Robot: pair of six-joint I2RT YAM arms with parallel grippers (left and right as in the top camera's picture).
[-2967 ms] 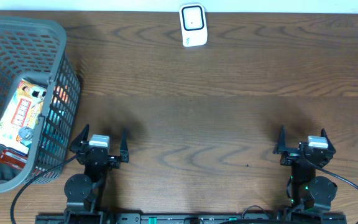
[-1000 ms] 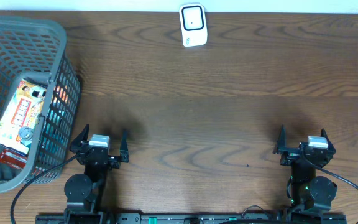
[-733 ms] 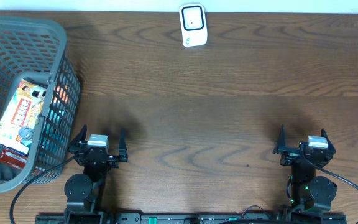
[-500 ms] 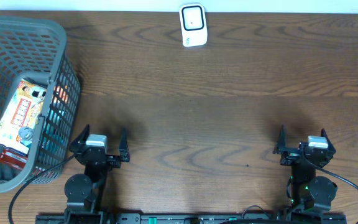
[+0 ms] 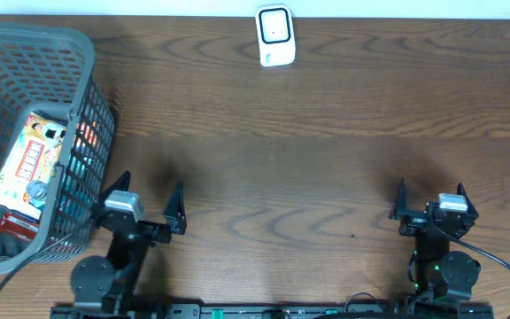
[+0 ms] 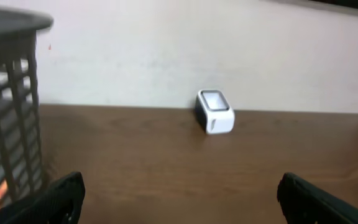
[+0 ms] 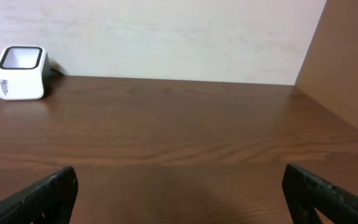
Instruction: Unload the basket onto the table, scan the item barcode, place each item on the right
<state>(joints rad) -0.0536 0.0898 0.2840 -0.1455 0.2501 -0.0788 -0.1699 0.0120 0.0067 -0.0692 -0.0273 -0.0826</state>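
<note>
Pick-up has not begun: the colourful packet (image 5: 29,164) lies in the grey basket (image 5: 34,33) at the left. Just beside it the left gripper (image 5: 150,186) gapes wide, empty, and should reach in. The barcode scanner (image 5: 274,35) stands far centre. The right gripper (image 5: 431,190) is likewise wide open and empty.

My left arm (image 5: 124,241) has swung since a second ago. Its white wrist block (image 5: 121,205) now sits further left, closer to the basket (image 5: 101,115), and the round joint (image 5: 91,279) behind it has dropped left and back toward me. The left gripper (image 5: 150,188) now angles slightly rightward across the table.
</note>
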